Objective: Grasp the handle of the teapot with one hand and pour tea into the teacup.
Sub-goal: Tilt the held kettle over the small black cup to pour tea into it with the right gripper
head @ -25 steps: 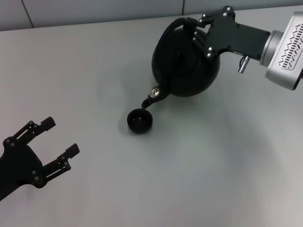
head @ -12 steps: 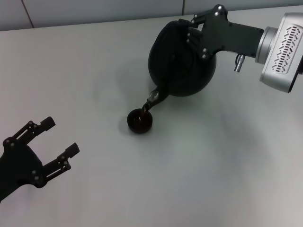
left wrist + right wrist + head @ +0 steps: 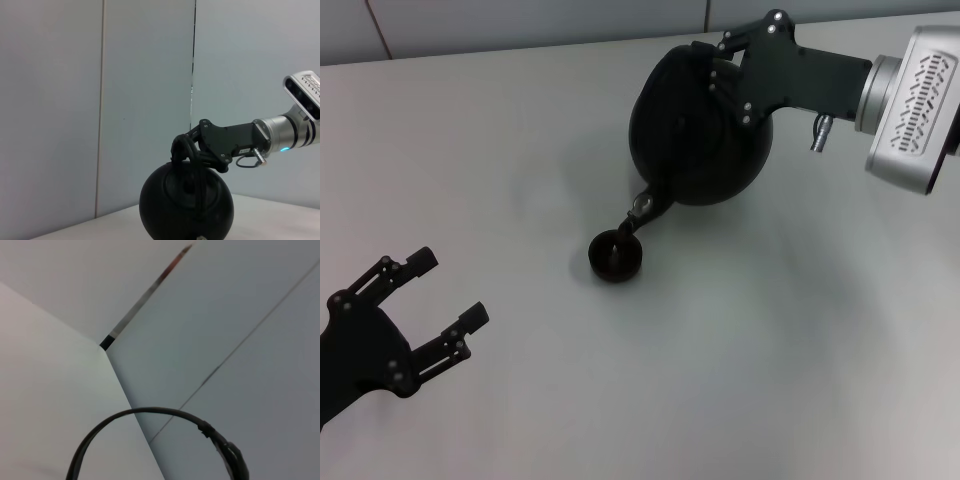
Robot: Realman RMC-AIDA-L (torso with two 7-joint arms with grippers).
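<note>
— At the right gripper point(image 3: 720, 62), what do you see?

— It is clamped on the handle point(image 3: 186, 148) of the teapot point(image 3: 695, 135), fingers pinching the thin black bail at its top. The pot hangs just below the grip, tilted spout-down and lifted off the table point(image 3: 520, 150).

— And the teacup point(image 3: 615, 254)?

— Further out, below and beyond the spout point(image 3: 642, 207), standing on the table. The spout tip sits right over the cup's rim, at its near edge; I cannot tell whether it touches. A thin stream is visible.

— What might spoil it?

— I'd judge the margin is thin. The spout hovers over the edge, not the middle, so the stream could fall on the rim and run onto the table. A steeper tilt may also drop the spout against the tiny cup and tip or push it. The bail is thin too; the heavy pot could swing in the grip.

— The other arm?

— The left gripper point(image 3: 425, 295) hovers well apart, fingers spread, holding nothing.
</note>
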